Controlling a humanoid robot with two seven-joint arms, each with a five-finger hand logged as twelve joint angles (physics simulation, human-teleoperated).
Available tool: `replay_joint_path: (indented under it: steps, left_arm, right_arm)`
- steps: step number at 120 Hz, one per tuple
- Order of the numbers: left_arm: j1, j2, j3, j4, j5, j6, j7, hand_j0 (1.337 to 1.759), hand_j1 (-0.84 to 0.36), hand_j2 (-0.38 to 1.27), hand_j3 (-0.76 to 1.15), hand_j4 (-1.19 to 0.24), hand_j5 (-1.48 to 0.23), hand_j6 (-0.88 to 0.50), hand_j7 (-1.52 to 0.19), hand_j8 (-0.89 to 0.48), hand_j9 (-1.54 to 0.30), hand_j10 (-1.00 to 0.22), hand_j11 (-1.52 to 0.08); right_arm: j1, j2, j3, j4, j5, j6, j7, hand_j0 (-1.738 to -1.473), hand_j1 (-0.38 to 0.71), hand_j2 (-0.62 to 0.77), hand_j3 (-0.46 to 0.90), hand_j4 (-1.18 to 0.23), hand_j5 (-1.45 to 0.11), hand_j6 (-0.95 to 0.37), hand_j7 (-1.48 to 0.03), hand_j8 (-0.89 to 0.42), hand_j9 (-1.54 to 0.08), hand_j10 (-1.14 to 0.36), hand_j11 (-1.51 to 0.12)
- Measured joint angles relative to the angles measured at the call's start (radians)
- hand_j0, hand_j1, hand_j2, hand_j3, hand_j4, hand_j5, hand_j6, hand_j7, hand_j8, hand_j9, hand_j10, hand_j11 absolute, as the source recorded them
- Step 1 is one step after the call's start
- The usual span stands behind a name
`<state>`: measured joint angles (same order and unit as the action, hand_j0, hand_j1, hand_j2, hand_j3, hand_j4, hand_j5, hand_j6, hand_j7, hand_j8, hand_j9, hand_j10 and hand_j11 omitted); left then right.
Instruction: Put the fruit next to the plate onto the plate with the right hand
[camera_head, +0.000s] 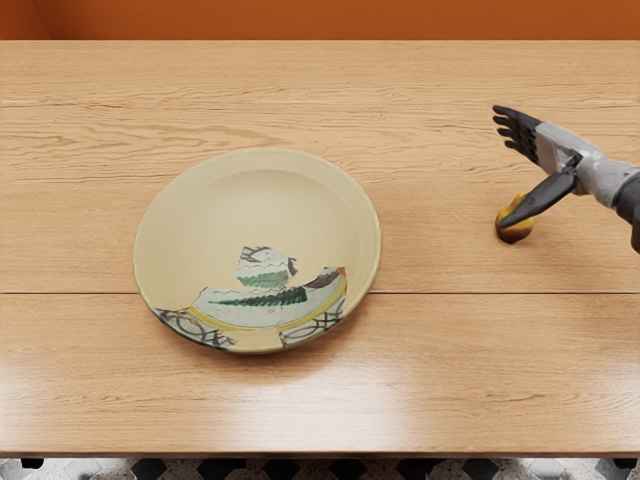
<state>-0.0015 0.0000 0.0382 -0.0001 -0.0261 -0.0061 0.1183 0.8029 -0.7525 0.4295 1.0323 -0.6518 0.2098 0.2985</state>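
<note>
So the wooden table (90, 400) fills pretty much the whole view, with an orange wall (300, 18) running along the far edge and a bit of dark-and-light patterned floor (300, 468) peeking out below the near edge.

Left of centre there's the plate (200, 215), a big, shallow, cream-coloured round one, lying flat on the table. Its near side has a patchy painted design: green leafy shapes, a yellow band, some dark lattice work along the rim. Nothing is on it.

Moving right there's a stretch of bare wood, then the fruit (513, 228). It's a small, roundish thing, yellow on top and brownish lower down, too small to say what kind. It sits on the table well apart from the plate, off its right side and near the right edge of the view, so it isn't on the plate.

Right over it is the right hand (550, 155), its arm coming in from the right edge. The dark fingers (515, 125) are spread and point left, away from the fruit, and hold nothing. The thumb (540, 197) angles down and its tip overlaps the top of the fruit; I honestly can't tell if it's actually touching.
</note>
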Motion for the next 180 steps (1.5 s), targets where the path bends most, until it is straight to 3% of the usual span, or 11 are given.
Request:
replay_joint_path:
  steps: [21,38,57,86,99,115,135,180]
  left_arm:
    - [0.000,0.000,0.000,0.000,0.000,0.000,0.000,1.658,0.35,0.00,0.00,0.00,0.00,0.00,0.00,0.00,0.00,0.00,0.00]
    - [0.000,0.000,0.000,0.000,0.000,0.000,0.000,1.658,0.35,0.00,0.00,0.00,0.00,0.00,0.00,0.00,0.00,0.00,0.00]
    - [0.000,0.000,0.000,0.000,0.000,0.000,0.000,1.658,0.35,0.00,0.00,0.00,0.00,0.00,0.00,0.00,0.00,0.00,0.00]
    - [0.000,0.000,0.000,0.000,0.000,0.000,0.000,1.658,0.35,0.00,0.00,0.00,0.00,0.00,0.00,0.00,0.00,0.00,0.00]
    - [0.000,0.000,0.000,0.000,0.000,0.000,0.000,1.658,0.35,0.00,0.00,0.00,0.00,0.00,0.00,0.00,0.00,0.00,0.00]
    - [0.000,0.000,0.000,0.000,0.000,0.000,0.000,1.658,0.35,0.00,0.00,0.00,0.00,0.00,0.00,0.00,0.00,0.00,0.00]
    - [0.000,0.000,0.000,0.000,0.000,0.000,0.000,1.658,0.35,0.00,0.00,0.00,0.00,0.00,0.00,0.00,0.00,0.00,0.00]
    - [0.000,0.000,0.000,0.000,0.000,0.000,0.000,1.658,0.35,0.00,0.00,0.00,0.00,0.00,0.00,0.00,0.00,0.00,0.00]
  right_arm:
    - [-0.007,-0.014,-0.010,-0.023,-0.006,0.004,0.027,-1.658,-0.35,0.00,0.00,0.00,0.00,0.00,0.00,0.00,0.00,0.00,0.00]
    - [-0.016,-0.010,-0.017,-0.105,-0.008,0.004,0.068,-1.658,-0.35,0.00,0.00,0.00,0.00,0.00,0.00,0.00,0.00,0.00,0.00]
    - [-0.019,0.029,-0.022,-0.203,-0.007,0.001,0.085,-1.658,-0.35,0.00,0.00,0.00,0.00,0.00,0.00,0.00,0.00,0.00,0.00]
    - [-0.029,0.098,-0.026,-0.269,-0.007,-0.007,0.091,-1.658,-0.34,0.00,0.00,-0.01,-0.01,-0.01,-0.01,-0.01,-0.01,-0.01,-0.01]
    - [-0.038,0.135,-0.027,-0.312,-0.008,-0.007,0.125,-1.658,-0.34,0.00,0.00,-0.01,-0.02,-0.02,-0.02,-0.01,-0.02,-0.01,-0.02]
    - [-0.044,0.159,-0.048,-0.329,-0.008,-0.007,0.168,-1.658,-0.32,0.00,0.00,-0.03,-0.04,-0.03,-0.04,-0.03,-0.04,-0.03,-0.04]
    - [-0.044,0.166,-0.063,-0.335,-0.004,-0.002,0.213,-1.658,-0.21,-0.02,0.00,-0.12,-0.15,-0.12,-0.15,-0.12,-0.15,-0.12,-0.15]
    - [-0.070,0.164,-0.068,-0.336,0.007,-0.001,0.234,-1.658,-0.08,-0.04,0.00,-0.23,-0.29,-0.23,-0.29,-0.23,-0.29,-0.23,-0.29]
